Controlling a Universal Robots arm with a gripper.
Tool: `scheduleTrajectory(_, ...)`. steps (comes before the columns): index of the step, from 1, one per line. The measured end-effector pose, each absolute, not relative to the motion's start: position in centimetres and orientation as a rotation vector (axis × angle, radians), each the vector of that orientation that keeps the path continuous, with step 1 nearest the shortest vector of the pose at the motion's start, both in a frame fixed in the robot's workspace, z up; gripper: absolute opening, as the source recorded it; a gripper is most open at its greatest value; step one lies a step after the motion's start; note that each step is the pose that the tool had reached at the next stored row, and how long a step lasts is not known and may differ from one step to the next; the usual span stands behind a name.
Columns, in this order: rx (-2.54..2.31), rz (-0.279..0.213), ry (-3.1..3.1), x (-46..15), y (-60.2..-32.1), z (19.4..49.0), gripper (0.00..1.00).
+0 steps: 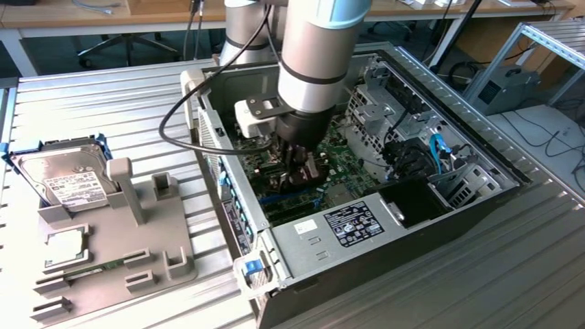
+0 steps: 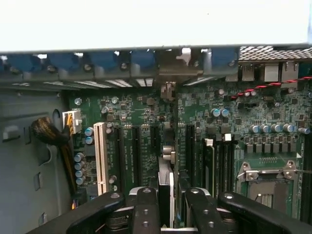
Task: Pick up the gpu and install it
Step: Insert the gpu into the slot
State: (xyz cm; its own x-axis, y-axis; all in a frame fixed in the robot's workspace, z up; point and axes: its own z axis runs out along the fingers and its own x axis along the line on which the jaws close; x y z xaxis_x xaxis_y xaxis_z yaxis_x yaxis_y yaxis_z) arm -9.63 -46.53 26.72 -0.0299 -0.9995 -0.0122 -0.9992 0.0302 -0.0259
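Ribbed metal counter point(image 1: 512, 274) carries an open computer case point(image 1: 302, 257), and the arm reaches down into it. The gripper point(image 2: 165, 207) is clenched on the gpu point(image 2: 165, 187), which stands edge-on between the fingers point(image 2: 144, 209), directly below the gripper and just above the motherboard point(image 2: 136, 146). The card's long axis runs away from the gripper toward the rear bracket openings point(image 2: 168, 66), its bracket end seemingly leading. The risk, as I judge it, is misalignment: if the card edge sits beside the slot, pressing down could jam or bend it, or nick neighbouring capacitors point(image 2: 80, 168).
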Motion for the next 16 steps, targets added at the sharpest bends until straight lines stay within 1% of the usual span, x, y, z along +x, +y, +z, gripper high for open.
scheduleTrajectory(10, -2.17, -0.013, 2.237, -8.3, -46.7, 26.7, 0.26)
scheduleTrajectory(16, -2.17, -0.014, 2.237, -8.3, -45.7, 26.7, 0.26)
